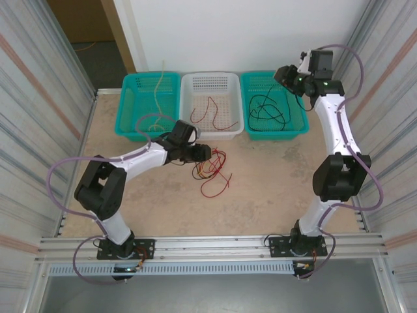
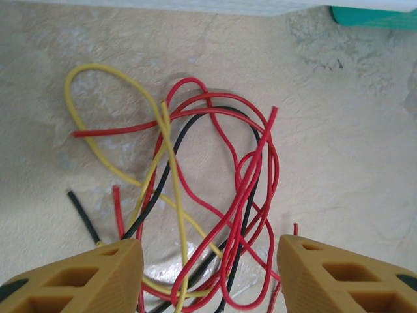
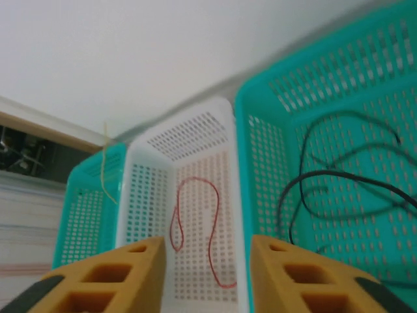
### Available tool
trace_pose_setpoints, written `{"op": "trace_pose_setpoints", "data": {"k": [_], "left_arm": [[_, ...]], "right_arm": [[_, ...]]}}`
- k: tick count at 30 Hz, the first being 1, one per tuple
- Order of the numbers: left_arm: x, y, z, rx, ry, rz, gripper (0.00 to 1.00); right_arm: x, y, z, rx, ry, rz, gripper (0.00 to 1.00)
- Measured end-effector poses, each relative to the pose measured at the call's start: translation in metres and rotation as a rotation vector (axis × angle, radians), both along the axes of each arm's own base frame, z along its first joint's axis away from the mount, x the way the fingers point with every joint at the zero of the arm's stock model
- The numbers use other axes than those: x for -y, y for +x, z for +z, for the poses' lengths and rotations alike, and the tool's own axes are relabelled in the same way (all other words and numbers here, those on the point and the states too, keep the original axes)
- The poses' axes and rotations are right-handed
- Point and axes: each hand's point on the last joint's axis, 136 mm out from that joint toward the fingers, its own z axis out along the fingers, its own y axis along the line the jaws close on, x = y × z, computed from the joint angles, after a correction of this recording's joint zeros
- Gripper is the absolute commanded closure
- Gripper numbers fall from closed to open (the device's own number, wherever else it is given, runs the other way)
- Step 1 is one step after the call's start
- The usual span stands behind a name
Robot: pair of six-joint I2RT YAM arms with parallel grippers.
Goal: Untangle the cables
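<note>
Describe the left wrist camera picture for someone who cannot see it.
A tangle of red, yellow and black cables lies on a mottled beige table. The left gripper hovers over it, tan fingers apart at the bottom corners, gripping nothing.

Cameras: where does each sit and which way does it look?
Top external: high behind the robot, looking down on the table; left arm and right arm show.
Left wrist: on the left arm, looking down at the tangled cables; left gripper shows, open.
Right wrist: on the right arm, facing the white basket; right gripper shows, open.
Shared: top and left wrist both see the tangled cables.
</note>
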Motion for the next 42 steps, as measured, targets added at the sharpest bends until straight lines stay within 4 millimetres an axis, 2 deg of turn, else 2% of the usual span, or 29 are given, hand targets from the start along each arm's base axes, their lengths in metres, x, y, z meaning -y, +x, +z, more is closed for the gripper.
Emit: {"op": "trace_pose_setpoints", "data": {"k": [4,6,9,13,16,18,20,22,28,33,38,42], "left_arm": [[0.007,0.009,-0.011,0.027,0.132,-0.042,0.46],[0.010,0.012,-0.017,0.037,0.194,-0.061,0.47],[0.009,0.016,-0.028,0.048,0.284,-0.076,0.56],[0.003,0.015,-0.038,0.060,0.377,-0.083,0.76],[-0.001,0.015,-0.036,0.080,0.411,-0.078,0.92],[-0.002,0.014,-0.032,0.096,0.415,-0.075,1.00],[-0.003,0.010,-0.023,0.123,0.407,-0.082,1.00],[-0.002,0.003,-0.006,0.164,0.373,-0.085,1.00],[0.001,-0.013,0.065,0.298,0.189,-0.071,1.00],[-0.001,-0.028,0.107,0.366,0.036,-0.082,1.00],[-0.005,-0.037,0.129,0.385,-0.071,-0.097,1.00],[-0.015,-0.037,0.124,0.355,-0.127,-0.077,1.00]], "right_arm": [[-0.004,-0.027,-0.051,-0.122,-0.011,-0.004,0.56],[-0.010,-0.049,-0.064,-0.159,-0.023,0.000,0.55],[-0.028,-0.087,-0.053,-0.135,-0.046,0.030,0.55],[-0.059,-0.140,-0.004,0.013,-0.061,0.097,0.56],[-0.073,-0.174,0.016,0.094,-0.075,0.130,0.56],[-0.082,-0.192,0.014,0.107,-0.088,0.150,0.56],[-0.093,-0.208,0.005,0.099,-0.102,0.177,0.56],[-0.104,-0.221,-0.013,0.064,-0.115,0.206,0.55],[-0.132,-0.244,-0.059,-0.036,-0.132,0.276,0.53],[-0.161,-0.241,-0.084,-0.091,-0.103,0.317,0.51],[-0.193,-0.234,-0.098,-0.118,-0.057,0.368,0.46],[-0.207,-0.229,-0.103,-0.124,-0.024,0.388,0.46]]}}
